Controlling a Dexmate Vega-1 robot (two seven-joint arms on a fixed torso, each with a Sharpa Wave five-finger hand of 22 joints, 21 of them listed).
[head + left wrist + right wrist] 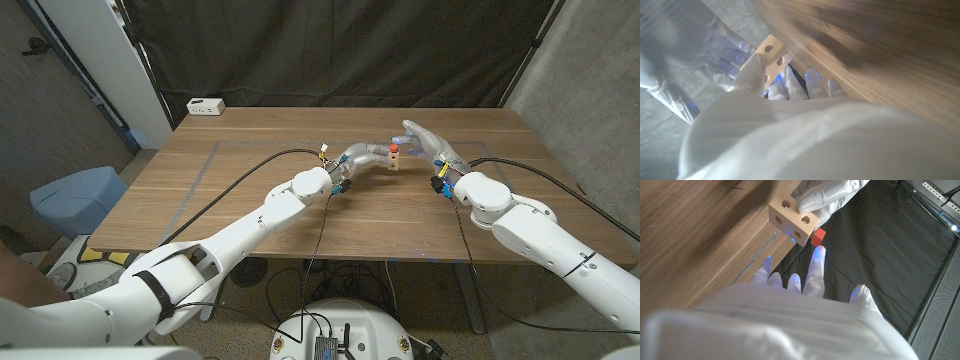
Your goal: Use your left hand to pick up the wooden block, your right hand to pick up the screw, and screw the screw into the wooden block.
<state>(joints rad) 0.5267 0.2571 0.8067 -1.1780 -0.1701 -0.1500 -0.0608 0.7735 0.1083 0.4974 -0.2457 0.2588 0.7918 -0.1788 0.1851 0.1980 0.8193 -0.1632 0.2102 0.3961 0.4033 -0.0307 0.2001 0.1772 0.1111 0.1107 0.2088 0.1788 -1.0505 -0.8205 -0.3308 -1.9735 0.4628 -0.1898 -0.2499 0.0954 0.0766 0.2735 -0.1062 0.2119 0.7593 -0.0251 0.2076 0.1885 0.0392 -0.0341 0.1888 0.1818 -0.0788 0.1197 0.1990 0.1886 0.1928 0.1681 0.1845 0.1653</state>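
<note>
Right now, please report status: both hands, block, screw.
Left hand holds the wooden block off the table. Right hand open, fingers spread beside it. Red-headed screw sits in the block. Nothing in the way.

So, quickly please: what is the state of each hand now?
Left hand: holding the wooden block.
Right hand: open, fingers spread beside the red screw.

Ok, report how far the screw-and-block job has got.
Done: the left hand holds the wooden block above the table. In hand: the red-headed screw sits at the block, the right hand open beside it. Left: driving it in; depth unclear.
</note>
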